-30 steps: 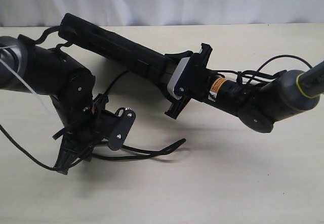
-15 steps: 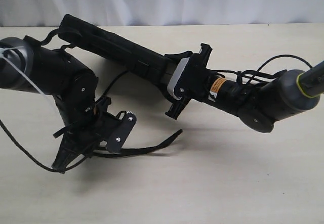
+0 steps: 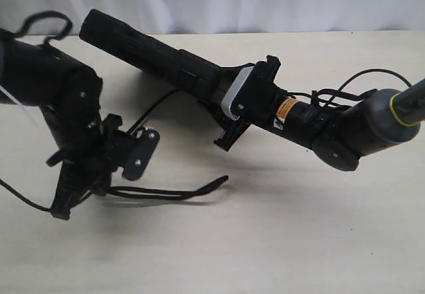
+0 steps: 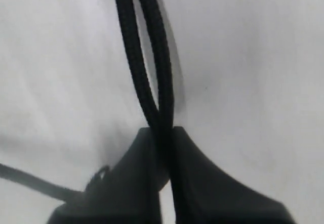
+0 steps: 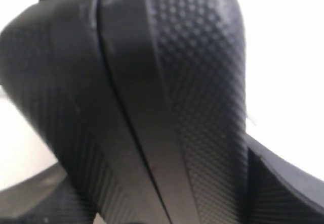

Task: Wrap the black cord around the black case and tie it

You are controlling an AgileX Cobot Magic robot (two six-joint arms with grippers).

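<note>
The worry is my left gripper (image 4: 163, 142). Its jaws are pinched shut on two strands of the black cord (image 3: 212, 184), right at the tips. A braided string that thin and round could slide out the moment I pull it taut, or one strand could slip free and leave me with half the loop. A hard tug could also twist the black case (image 3: 153, 52) in my right gripper (image 3: 231, 101), which is clamped across one end of it. That grip seems to hold the case tilted above the bench (image 3: 299, 241), with the free end reaching toward the far left corner, and the long overhang gives the cord leverage. The cord's doubled length lies slack on the left side of the bench, nearer the front edge, apart from the case. The case is hard, matte plastic, dimpled with fine dots and split by a smooth seam; the cord is soft, woven and limp.
</note>
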